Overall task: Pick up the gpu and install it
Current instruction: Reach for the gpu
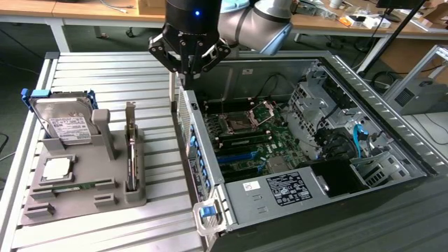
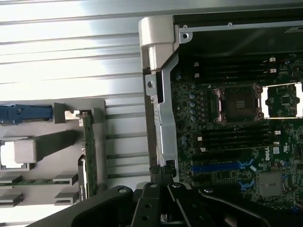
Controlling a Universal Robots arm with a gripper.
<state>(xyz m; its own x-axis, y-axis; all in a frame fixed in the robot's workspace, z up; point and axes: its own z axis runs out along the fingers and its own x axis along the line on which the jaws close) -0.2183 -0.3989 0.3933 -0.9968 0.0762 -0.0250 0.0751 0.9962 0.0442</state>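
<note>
- Dark, thin, flat circuit card w/ a narrow silver metal bracket at one end = gpu (image 1: 130, 152). It stands on its long edge in a slot along the grey plastic holder tray's (image 1: 70, 200) edge nearest the open silver-and-black PC case (image 1: 242, 209). The bracket end is at the tray's corner closest to the arm.
- Handling (my read): light and stiff but fragile. The faces carry bare components and the lower edge has contacts, so no squeezing there.
- Best hold is prob. across the two thin faces at the upper long edge, near mid-length so it doesn't swing. The bracket is slick metal, so a poor grip pt.
- The slot looks snug, so any tilt could bind the card.
- Same tray, not targets: a boxy silver hard drive w/ white label and blue frame (image 1: 64, 125) at the corner away from the case, and a small square silver chip (image 1: 56, 169) along that same outer edge.
- Pincer: black two-finger gripper (image 1: 184, 73), fingers drawn together to a point. It holds nothing and touches nothing.
- It hangs over the case's wall rim on the tray-facing side, near the case's far corner and well apart from the gpu.
- The gpu is not yet lifted. The slots on the green motherboard (image 1: 263, 139) look unfilled.
</note>
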